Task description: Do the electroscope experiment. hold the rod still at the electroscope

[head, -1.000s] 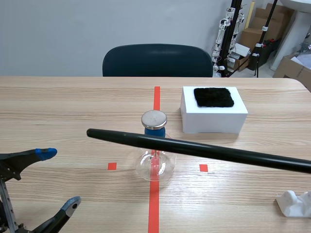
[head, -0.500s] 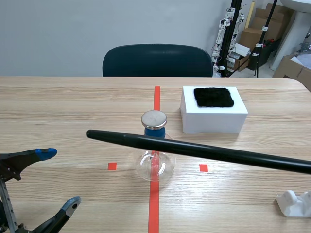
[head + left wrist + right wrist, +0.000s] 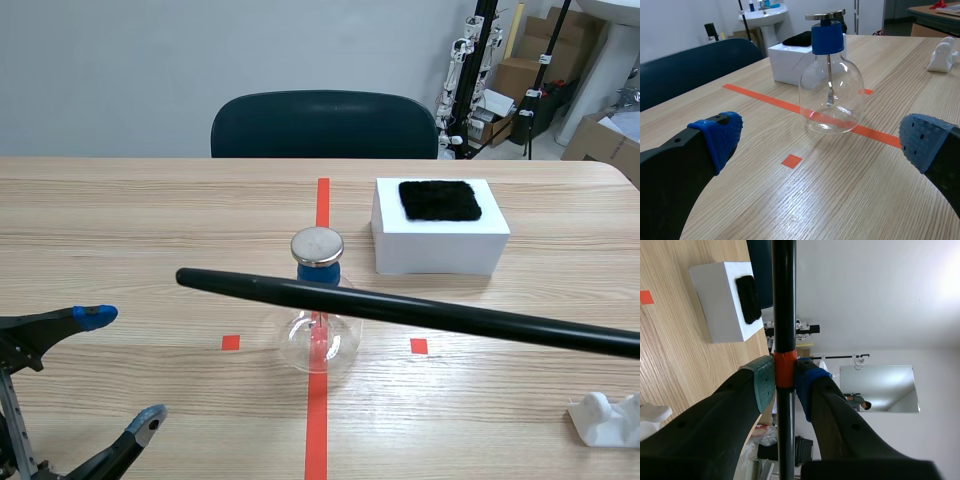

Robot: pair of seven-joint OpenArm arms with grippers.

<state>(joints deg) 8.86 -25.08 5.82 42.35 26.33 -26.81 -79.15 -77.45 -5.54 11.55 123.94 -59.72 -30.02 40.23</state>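
Scene view: a long black rod [image 3: 400, 308] stretches in from the right and only overlaps the blue neck [image 3: 318, 271] of the glass electroscope [image 3: 318, 340] in this view, held in the air higher than its metal cap [image 3: 317, 244], likely so its charge can act on the cap; the left gripper [image 3: 122, 368] sits low at the near left, well apart. Left wrist view: that gripper's fingers are spread wide around nothing, the electroscope standing ahead of them. Right wrist view: the right gripper [image 3: 785, 382] is clamped on the rod at an orange tape band [image 3: 784, 368].
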